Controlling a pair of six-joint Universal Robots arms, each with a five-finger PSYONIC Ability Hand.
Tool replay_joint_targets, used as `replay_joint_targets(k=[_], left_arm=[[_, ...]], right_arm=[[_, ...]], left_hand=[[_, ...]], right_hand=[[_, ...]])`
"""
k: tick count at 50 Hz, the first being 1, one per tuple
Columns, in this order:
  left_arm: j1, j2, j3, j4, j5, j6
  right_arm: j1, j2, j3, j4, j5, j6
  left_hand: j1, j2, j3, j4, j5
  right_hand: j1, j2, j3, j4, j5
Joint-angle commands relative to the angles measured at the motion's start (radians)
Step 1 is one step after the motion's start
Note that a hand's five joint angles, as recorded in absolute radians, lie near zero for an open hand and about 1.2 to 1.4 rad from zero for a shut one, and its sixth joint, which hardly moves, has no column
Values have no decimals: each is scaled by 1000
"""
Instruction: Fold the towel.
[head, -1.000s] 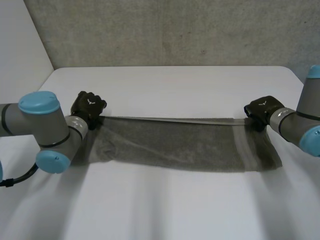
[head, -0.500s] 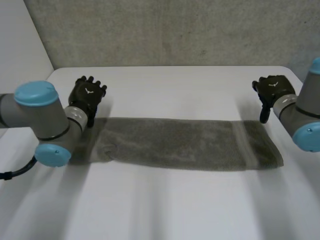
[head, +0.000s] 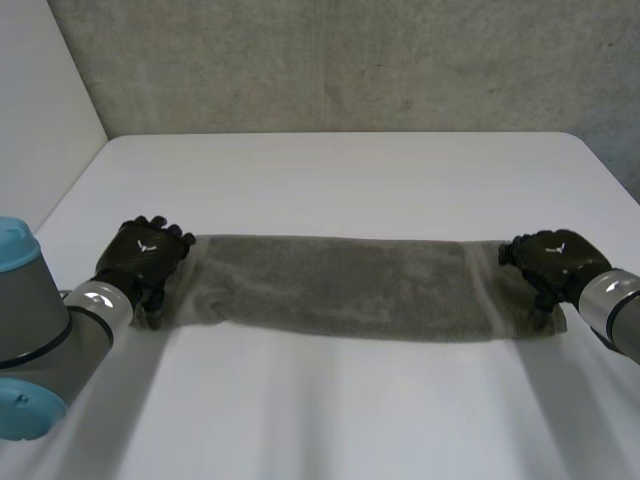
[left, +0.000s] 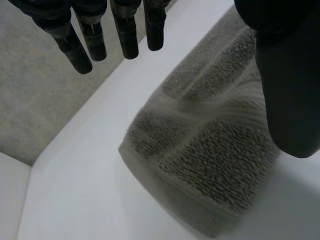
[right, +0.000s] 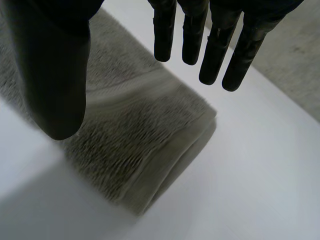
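A grey-green towel lies folded into a long flat band across the white table. My left hand hovers over the band's left end, fingers straight and spread, nothing held. In the left wrist view its fingers and thumb hang above the towel's end without touching it. My right hand hovers over the right end, open too. The right wrist view has its fingers and thumb above the folded end, clear of the cloth.
A grey concrete wall stands behind the table's far edge. A pale panel rises at the left. Bare tabletop lies in front of and behind the towel.
Both hands let go of the towel's far edge, which dropped flat onto the table. They opened, lifted away, then came down towards me over the band's two ends.
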Motion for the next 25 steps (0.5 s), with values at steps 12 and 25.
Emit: replay_joint_targets(k=[12,25], left_arm=[[5,-37,-6,34,5,0],[5,-28,-9,32,3,0]], right_arm=[[-46,179,-5,-105,-8,-68],[-294,47,-23,-109,41,-202]], left_hand=[[-21,-16,-12,-14,-200],[-30,-25,-21,-23,-209]], right_hand=[[935,931,920,920,906],[1016,1013,1001,1002,987]])
